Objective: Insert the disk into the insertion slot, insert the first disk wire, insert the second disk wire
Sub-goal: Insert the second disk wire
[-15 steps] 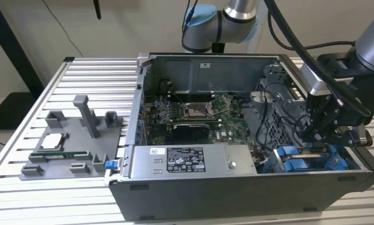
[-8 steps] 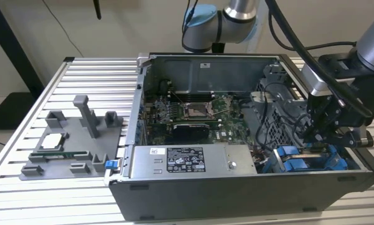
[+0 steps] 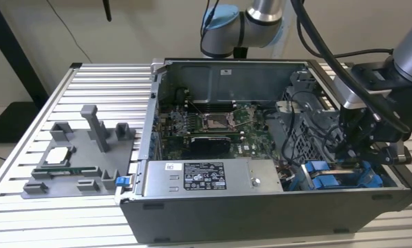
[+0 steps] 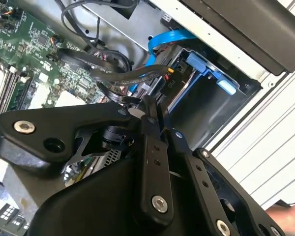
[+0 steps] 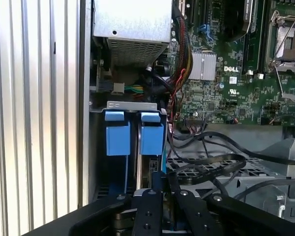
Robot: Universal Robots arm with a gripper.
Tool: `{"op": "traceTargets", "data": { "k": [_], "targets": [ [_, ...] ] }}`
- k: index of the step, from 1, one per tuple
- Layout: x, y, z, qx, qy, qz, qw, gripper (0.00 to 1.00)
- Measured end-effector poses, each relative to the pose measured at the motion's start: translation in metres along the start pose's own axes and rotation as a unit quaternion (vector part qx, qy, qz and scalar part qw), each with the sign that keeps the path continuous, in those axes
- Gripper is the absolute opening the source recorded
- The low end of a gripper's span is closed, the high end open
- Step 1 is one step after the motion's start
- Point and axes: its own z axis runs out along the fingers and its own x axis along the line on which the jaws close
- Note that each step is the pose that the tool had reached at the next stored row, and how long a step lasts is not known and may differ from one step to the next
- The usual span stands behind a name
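You have a ribbed aluminium table (image 3: 89, 88) carrying everything. The open grey sheet-metal computer case (image 3: 261, 217) lies on its side on the table and is your landmark here. The grey robot arm with blue joint caps (image 3: 251, 23) reaches over the case's back wall and comes down at the case's corner on the exterior view's right.

Inside the case, along its front wall, you see the silver power-supply box with a black-and-white label (image 3: 206, 178). The green motherboard (image 3: 213, 124) covers the case floor behind that box. Outside the case, on the exterior view's left, a grey plastic fixture block with an upright post (image 3: 89, 150) rests on the table.

The narrow grey sheet-metal insertion slot with blue plastic edges (image 5: 130, 104) is in the case's front corner, beside the power-supply box. The flat disk in its bright blue plastic carrier (image 5: 152, 137) is seated in that slot, next to a second blue carrier (image 5: 117, 135).

Loose black cables (image 4: 123, 73) loop over the case's perforated drive cage, just beside the disk.

The black gripper (image 4: 148, 105) hangs right at the disk's end among those cables. Its tips are drawn narrow, close together. You cannot tell whether a wire is pinched between them.
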Motion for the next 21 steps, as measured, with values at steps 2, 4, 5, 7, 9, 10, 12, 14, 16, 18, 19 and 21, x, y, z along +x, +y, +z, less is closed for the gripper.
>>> {"op": "traceTargets", "data": {
  "k": [2,4,5,7,9,10,12,14,16,18,19,21],
  "targets": [
    [0.0003,-0.0014,0.0010,0.0001,0.0003,0.000,1.0000,0.00],
    [0.0007,-0.0025,0.0019,0.0001,0.0005,0.001,1.0000,0.00],
    [0.0009,-0.0029,0.0025,0.0003,0.0006,0.002,1.0000,0.00],
    [0.0014,-0.0035,0.0034,0.0006,0.0013,0.004,1.0000,0.00],
    [0.0017,-0.0039,0.0041,0.0009,0.0017,0.006,1.0000,0.00],
    [0.0020,-0.0041,0.0045,0.0010,0.0017,0.007,1.0000,0.00],
    [0.0026,-0.0044,0.0052,0.0013,0.0018,0.009,1.0000,0.00],
    [0.0029,-0.0045,0.0059,0.0016,0.0020,0.011,0.9999,0.00],
    [0.0031,-0.0046,0.0067,0.0018,0.0021,0.013,0.9999,0.00],
    [0.0032,-0.0046,0.0074,0.0023,0.0024,0.016,0.9999,0.00],
    [0.0033,-0.0045,0.0078,0.0025,0.0024,0.017,0.9998,0.00],
    [0.0034,-0.0045,0.0083,0.0028,0.0024,0.019,0.9998,0.00]
  ]
}}
